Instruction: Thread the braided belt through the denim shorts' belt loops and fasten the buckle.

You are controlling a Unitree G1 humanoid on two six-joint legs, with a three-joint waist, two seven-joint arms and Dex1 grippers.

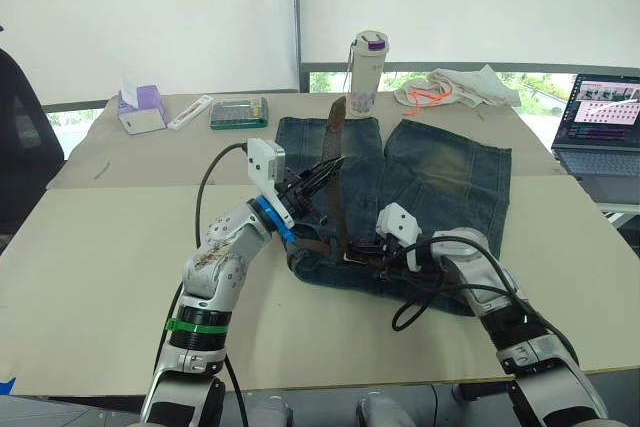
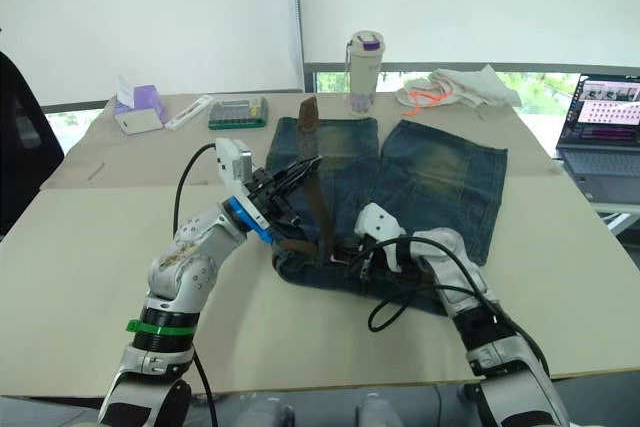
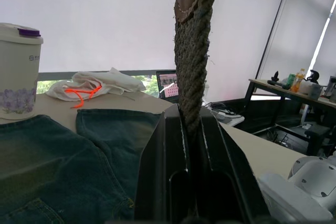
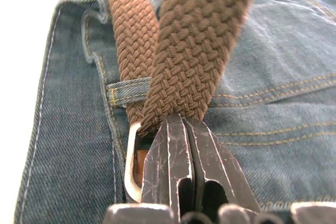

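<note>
The denim shorts lie flat on the table, waistband toward me. The braided belt runs along the waistband under a belt loop, then rises steeply, its free end up over the left leg. My left gripper is shut on the raised strap partway up; in the left wrist view the strap stands up out of the closed fingers. My right gripper is at the waistband, shut on the strap right beside the silver buckle.
At the table's far edge stand a white bottle with a purple lid, a green box, a purple tissue box and a white cloth with an orange cord. A laptop sits far right. My black cable loops over the waistband.
</note>
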